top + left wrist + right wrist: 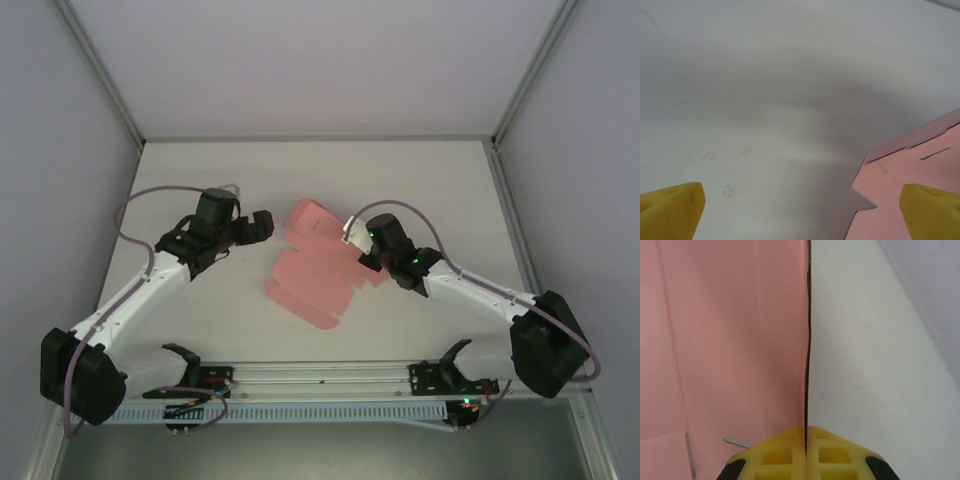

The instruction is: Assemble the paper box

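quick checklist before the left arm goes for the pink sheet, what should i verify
1. Right gripper shut on sheet edge: ok.
2. Left gripper open: ok.
3. Sheet between the left gripper's jaws: not ok, it reaches one side only.
4. Box folded: not ok, sheet lies mostly flat on table.
5. Right grip firm enough to hold against a pull: cannot tell.

Pink paper box point(315, 270), unfolded die-cut sheet with flaps, mid table point(200, 180)
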